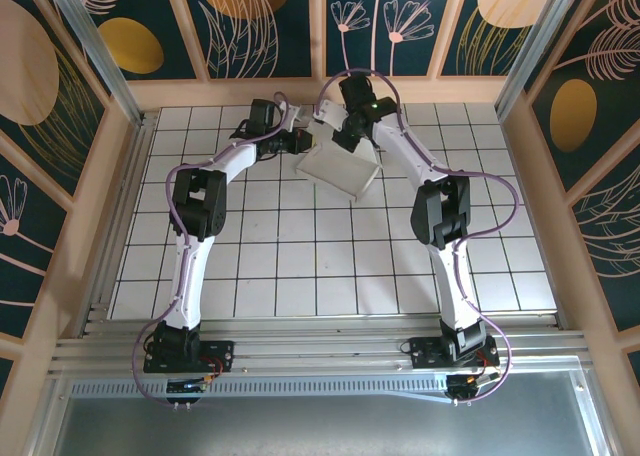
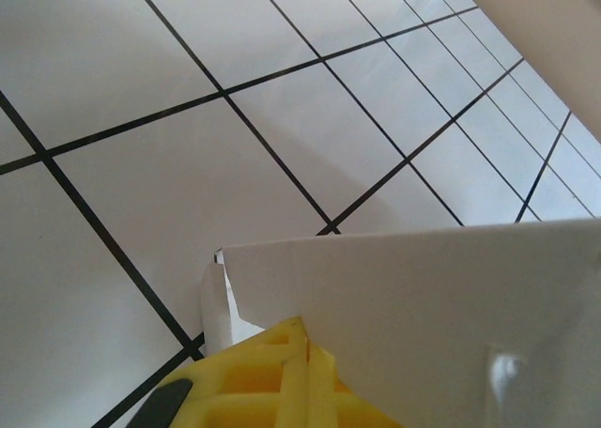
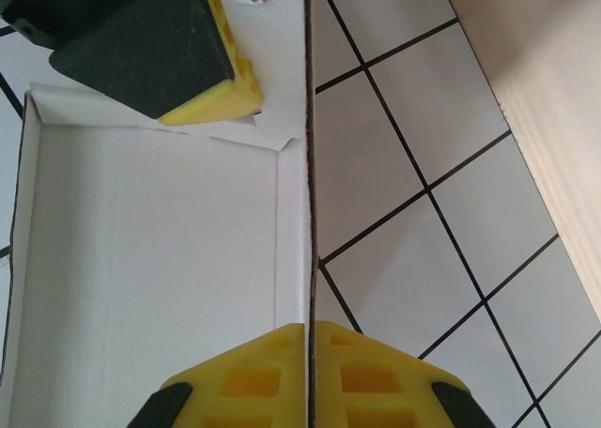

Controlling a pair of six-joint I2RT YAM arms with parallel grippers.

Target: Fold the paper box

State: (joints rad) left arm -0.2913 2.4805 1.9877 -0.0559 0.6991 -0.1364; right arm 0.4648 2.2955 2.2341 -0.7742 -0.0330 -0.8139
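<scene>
The paper box (image 1: 340,168) is a shallow white cardboard tray near the back middle of the tiled table, tilted up off the tiles. My left gripper (image 1: 298,142) is shut on a flap at the box's left corner; in the left wrist view its yellow fingers (image 2: 282,372) pinch the white sheet (image 2: 451,306). My right gripper (image 1: 352,136) is shut on the box's upright side wall, and the right wrist view shows the wall's thin edge (image 3: 309,165) running between the closed gripper (image 3: 310,332). The box's inside (image 3: 150,259) lies to the left, with the left gripper's finger (image 3: 225,90) at its far corner.
The white tiled table (image 1: 330,266) stretches toward the arm bases. A wooden back wall (image 1: 320,91) stands close behind the box and also appears as a wooden wall (image 3: 545,90) in the right wrist view. Wooden side walls and a metal rail (image 1: 320,351) bound the table.
</scene>
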